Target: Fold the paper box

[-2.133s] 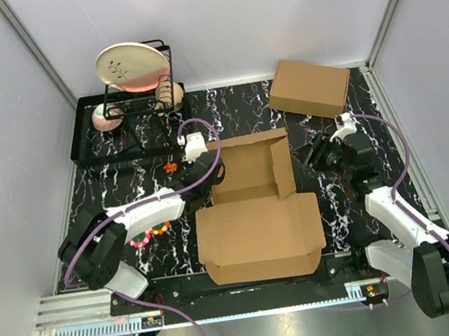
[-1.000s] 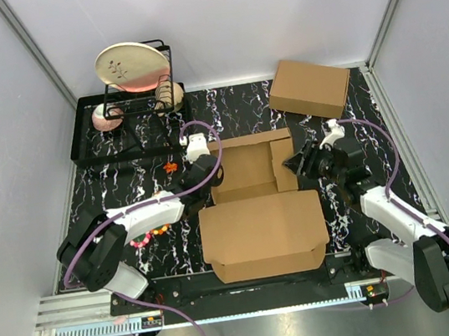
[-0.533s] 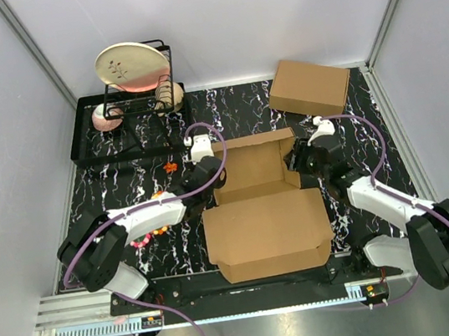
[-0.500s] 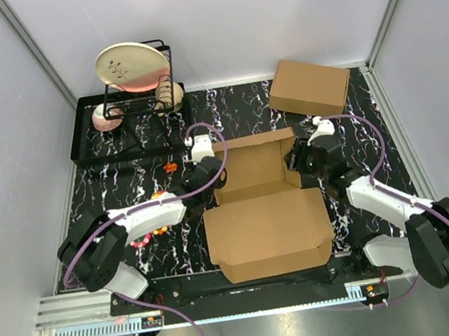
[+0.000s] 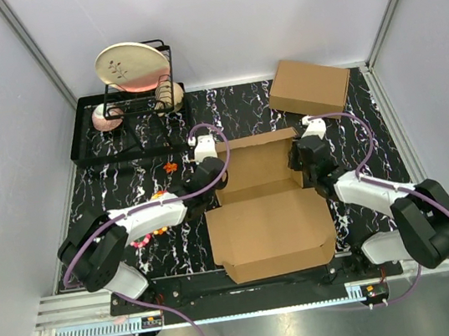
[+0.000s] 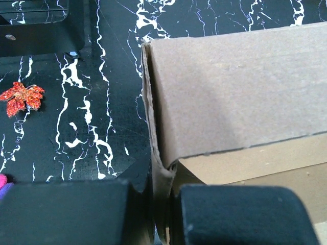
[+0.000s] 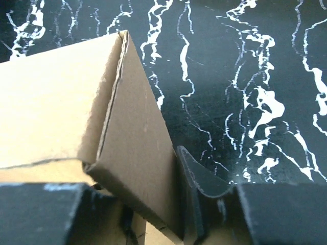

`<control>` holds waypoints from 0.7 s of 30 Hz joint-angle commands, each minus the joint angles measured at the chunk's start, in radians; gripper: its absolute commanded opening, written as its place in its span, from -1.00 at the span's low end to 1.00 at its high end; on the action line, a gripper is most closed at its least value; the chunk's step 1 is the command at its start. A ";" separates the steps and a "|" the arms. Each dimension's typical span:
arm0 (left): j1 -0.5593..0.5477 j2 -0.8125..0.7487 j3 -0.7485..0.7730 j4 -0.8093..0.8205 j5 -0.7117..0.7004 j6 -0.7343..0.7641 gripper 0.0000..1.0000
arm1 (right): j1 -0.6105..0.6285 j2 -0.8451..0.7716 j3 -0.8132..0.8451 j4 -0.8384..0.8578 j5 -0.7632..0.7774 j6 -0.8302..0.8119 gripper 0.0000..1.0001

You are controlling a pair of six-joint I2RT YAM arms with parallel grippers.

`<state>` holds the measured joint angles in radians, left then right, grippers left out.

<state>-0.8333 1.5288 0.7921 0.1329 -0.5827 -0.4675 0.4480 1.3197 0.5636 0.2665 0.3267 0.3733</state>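
The paper box [image 5: 272, 233] lies mid-table, its big brown lid panel flat toward the near edge and its tray part [image 5: 253, 164] behind with walls raised. My left gripper [image 5: 211, 172] is shut on the tray's left wall. In the left wrist view that wall's edge [image 6: 159, 168] runs down between the two black fingers [image 6: 66, 214]. My right gripper [image 5: 298, 159] is at the tray's right side. In the right wrist view the tilted right side flap [image 7: 138, 153] fills the gap of this gripper [image 7: 158, 209], with the right pad [image 7: 202, 189] pressed against it.
A second, made-up brown box [image 5: 309, 86] sits at the back right. A black tray [image 5: 90, 146] with a wire rack, a round plate [image 5: 131, 66] and a pink bowl [image 5: 105, 118] stands at the back left. A red leaf [image 5: 171, 167] and a bead ring [image 5: 150, 227] lie left of the box.
My right gripper has moved left to the box's right side flap, which now stands up, and has closed around it. The box has shifted slightly right. The left grip is unchanged.
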 commanded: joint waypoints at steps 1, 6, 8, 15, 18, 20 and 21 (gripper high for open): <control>-0.012 -0.002 0.007 -0.044 0.081 0.001 -1.00 | -0.008 0.009 0.033 0.022 0.143 -0.010 -0.47; -0.010 -0.001 0.007 -0.049 0.075 -0.006 -1.00 | -0.006 0.009 0.038 -0.004 0.170 0.004 -0.82; -0.012 0.001 0.009 -0.052 0.072 -0.010 -1.00 | -0.008 0.013 0.042 -0.032 0.189 0.018 -1.00; -0.012 0.002 0.009 -0.058 0.064 -0.016 -1.00 | -0.006 0.030 0.051 -0.075 0.219 0.039 -1.00; -0.012 0.004 0.007 -0.062 0.060 -0.019 -1.00 | -0.006 0.039 0.070 -0.108 0.184 0.045 -0.59; -0.010 0.004 0.006 -0.062 0.057 -0.023 -1.00 | -0.006 0.036 0.070 -0.133 0.167 0.061 -0.29; -0.012 0.004 0.004 -0.062 0.057 -0.025 -1.00 | -0.006 0.027 0.062 -0.136 0.166 0.065 -0.25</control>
<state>-0.8398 1.5288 0.7967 0.1287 -0.5716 -0.4572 0.4629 1.3426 0.6079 0.1841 0.4114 0.3378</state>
